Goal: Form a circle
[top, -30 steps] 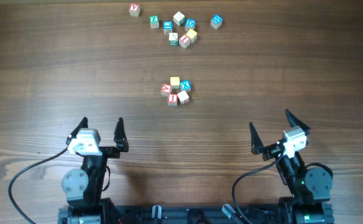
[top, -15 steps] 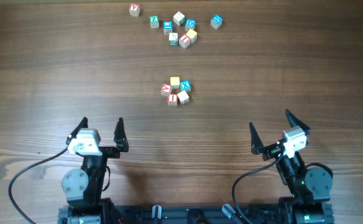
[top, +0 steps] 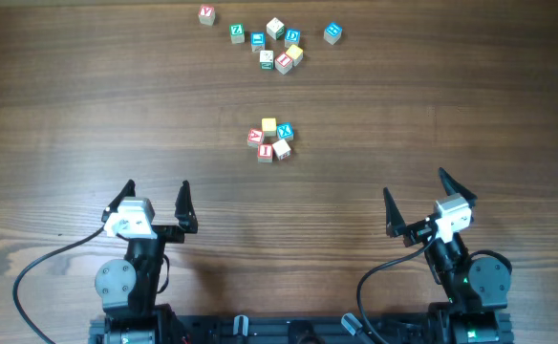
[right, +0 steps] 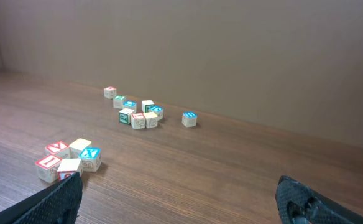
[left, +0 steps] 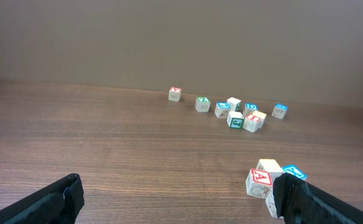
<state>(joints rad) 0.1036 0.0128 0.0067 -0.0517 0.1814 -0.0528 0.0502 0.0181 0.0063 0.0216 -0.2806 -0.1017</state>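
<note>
The circle (top: 270, 139) is a tight ring of small wooden letter cubes at mid-table: a yellow cube (top: 268, 125), a blue cube (top: 285, 132), two red-lettered ones and a whitish cube (top: 282, 148). My left gripper (top: 157, 191) stands open near the front edge, left of the ring and well short of it. My right gripper (top: 416, 186) is open at the front right. In the left wrist view the circle (left: 260, 180) lies by my right finger (left: 312, 202), partly hidden behind it. In the right wrist view the circle (right: 69, 158) sits at lower left.
A loose scatter of similar letter cubes (top: 274, 43) lies at the table's far side, with single cubes at its left (top: 206, 14) and right (top: 332, 32). The same scatter (left: 237, 112) shows in the left wrist view, in front of a plain wall.
</note>
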